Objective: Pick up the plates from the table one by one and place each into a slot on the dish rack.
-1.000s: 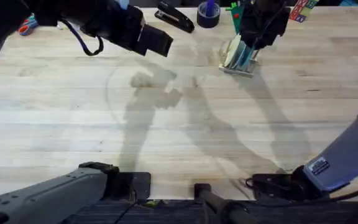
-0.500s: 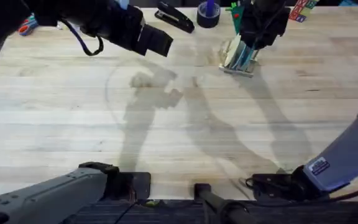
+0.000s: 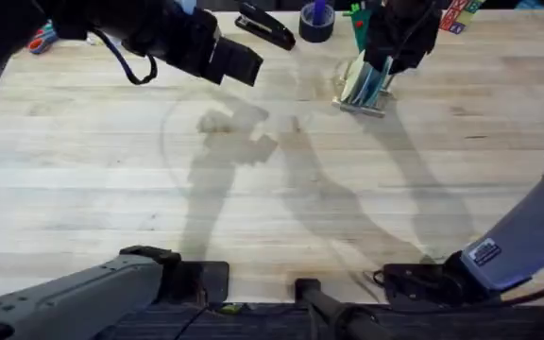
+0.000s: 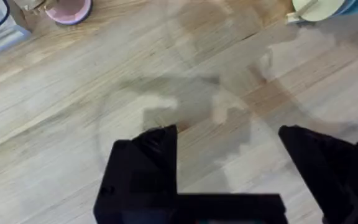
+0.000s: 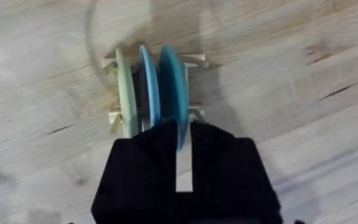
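At the dish rack, three plates stand slotted.
Right gripper releases the teal plate; left gripper gapes empty; table holds no loose plates.

Grey arm links, white label on right; black blocky hands, black cable.

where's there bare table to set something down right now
The table's whole middle and near stretch, between the arm bases and the dish rack, is bare. It's crowded along the far edge: stapler, tape roll, rack.

R gripper over plates in rack
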`<control>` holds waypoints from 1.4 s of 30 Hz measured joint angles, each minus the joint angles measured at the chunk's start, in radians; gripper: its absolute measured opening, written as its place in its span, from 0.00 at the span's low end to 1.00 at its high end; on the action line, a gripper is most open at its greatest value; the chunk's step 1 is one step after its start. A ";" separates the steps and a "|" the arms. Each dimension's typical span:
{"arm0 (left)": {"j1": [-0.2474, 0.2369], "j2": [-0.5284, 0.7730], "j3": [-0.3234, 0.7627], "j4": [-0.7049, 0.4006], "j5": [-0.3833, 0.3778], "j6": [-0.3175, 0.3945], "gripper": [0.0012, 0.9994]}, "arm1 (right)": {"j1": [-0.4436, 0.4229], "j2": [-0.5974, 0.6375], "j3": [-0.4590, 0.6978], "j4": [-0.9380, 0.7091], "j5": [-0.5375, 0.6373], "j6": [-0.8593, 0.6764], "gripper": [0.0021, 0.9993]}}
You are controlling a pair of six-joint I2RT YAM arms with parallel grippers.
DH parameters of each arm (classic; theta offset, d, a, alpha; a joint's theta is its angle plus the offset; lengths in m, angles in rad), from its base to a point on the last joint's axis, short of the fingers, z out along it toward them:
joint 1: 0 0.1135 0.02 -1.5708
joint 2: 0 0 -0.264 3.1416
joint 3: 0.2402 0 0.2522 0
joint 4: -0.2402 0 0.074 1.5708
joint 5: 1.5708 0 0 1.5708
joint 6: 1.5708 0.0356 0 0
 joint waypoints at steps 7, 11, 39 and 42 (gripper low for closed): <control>0.000 0.000 0.000 0.000 0.000 0.000 1.00 | 0.000 0.000 0.000 0.000 0.000 0.000 0.15; 0.000 0.000 0.000 0.000 0.000 0.000 1.00 | 0.000 0.000 0.000 -0.001 0.000 0.000 0.15; 0.000 0.000 0.000 0.000 0.000 0.000 1.00 | 0.002 -0.016 0.342 -0.389 0.000 -0.007 0.86; 0.000 0.000 0.000 0.000 0.000 0.000 1.00 | 0.007 -0.053 0.342 -0.405 0.000 -0.007 0.87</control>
